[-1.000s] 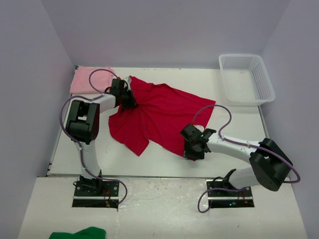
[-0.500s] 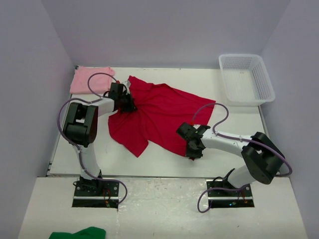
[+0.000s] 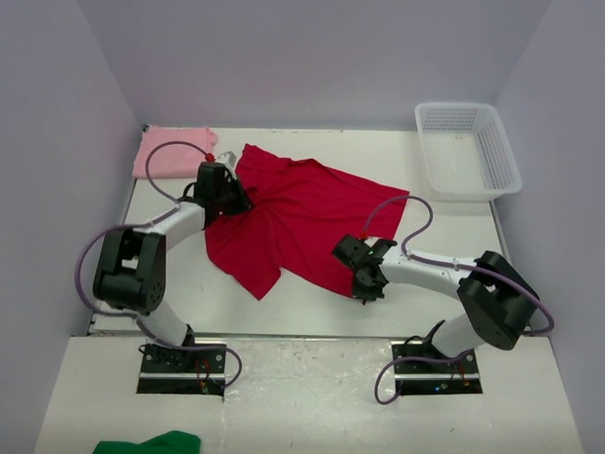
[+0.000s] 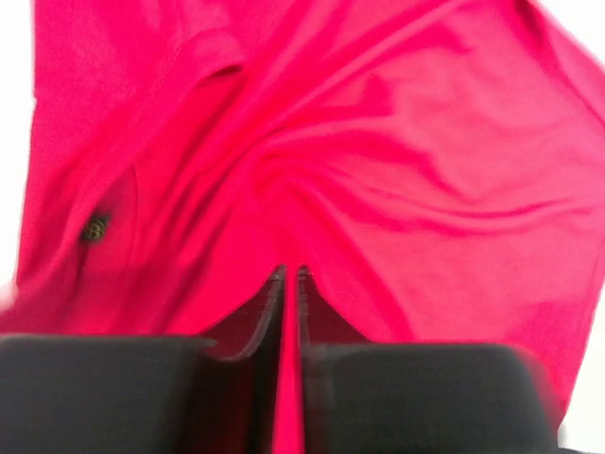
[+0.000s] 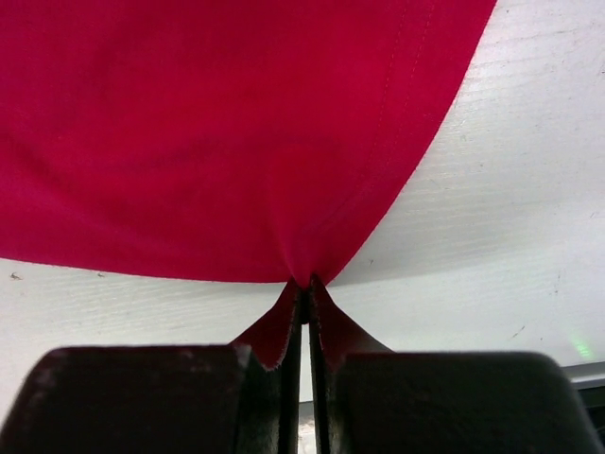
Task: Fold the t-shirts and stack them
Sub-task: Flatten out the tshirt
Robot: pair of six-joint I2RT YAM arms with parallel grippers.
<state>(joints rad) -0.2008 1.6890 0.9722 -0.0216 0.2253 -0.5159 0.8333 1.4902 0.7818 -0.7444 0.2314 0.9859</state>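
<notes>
1. My left tool (image 4: 290, 274) is slightly open and empty above the red t-shirt (image 3: 302, 222), at the shirt's upper left edge in the overhead view. Creases fan out below it.
2. My right tool (image 5: 304, 284) is clamped on the shirt's lower right edge, with only a thin lip of cloth caught between the fingers.
3. The red t-shirt lies rumpled across the middle of the surface (image 3: 312, 307). The pink t-shirt (image 3: 165, 151) sits folded in the upper left corner, near my left tool.
4. I think the right grip is shallow, so a sharp pull could slide the hem out and drop that corner.
5. I cannot tell how many layers my left tool would gather. Lifting a bunch instead of one edge would make a crooked fold.
6. Uneven pulling between the two tools would twist the shirt rather than flatten it.
7. Red cloth swinging toward the upper left could drag across the pink t-shirt and undo its fold.
</notes>
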